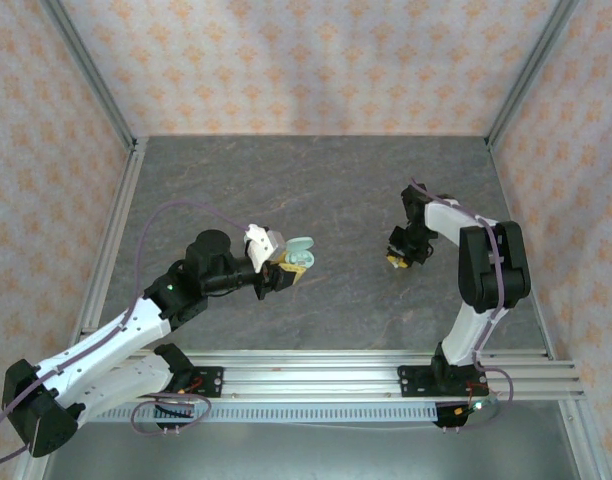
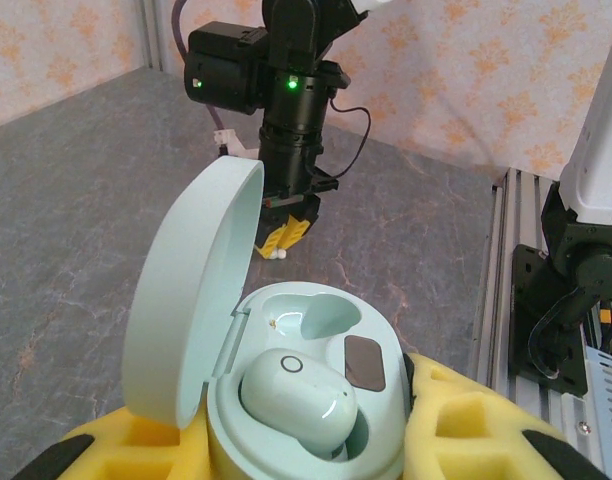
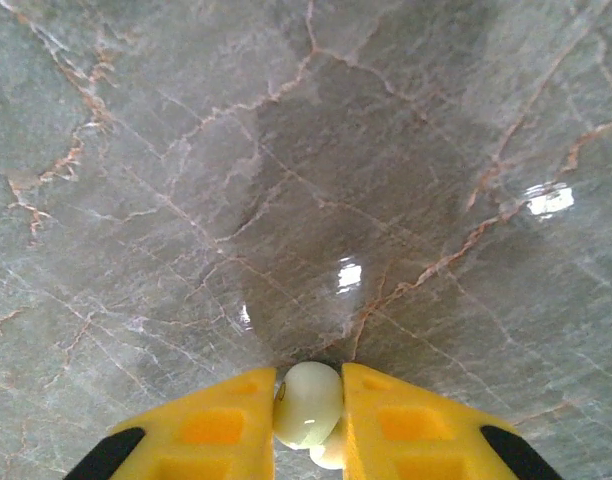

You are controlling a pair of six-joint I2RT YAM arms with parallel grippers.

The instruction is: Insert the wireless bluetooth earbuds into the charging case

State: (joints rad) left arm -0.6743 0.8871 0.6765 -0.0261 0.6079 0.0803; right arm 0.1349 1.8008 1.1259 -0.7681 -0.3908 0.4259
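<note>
Fingers [image 3: 226, 420] of the right gripper [image 3: 308, 380] pinched 1 small whitish rounded earbud [image 3: 306, 405] between their tips. The left gripper [image 1: 283, 270] clamped the open pale-mint oval plastic charging case [image 2: 286, 325] between its fingers, 1 mint earbud [image 2: 296, 400] seated inside.

my left arm [image 1: 126, 330] reaches forward and inward, held raised | my left claw [image 1: 284, 270] is clamped on the open case [image 2: 196, 300] | my right arm [image 1: 491, 265] is bent high at the elbow, forearm dropping inward | my right claw [image 1: 397, 258] points down, yellow fingers [image 3: 221, 425] pinched on one earbud [image 3: 308, 400]
</note>
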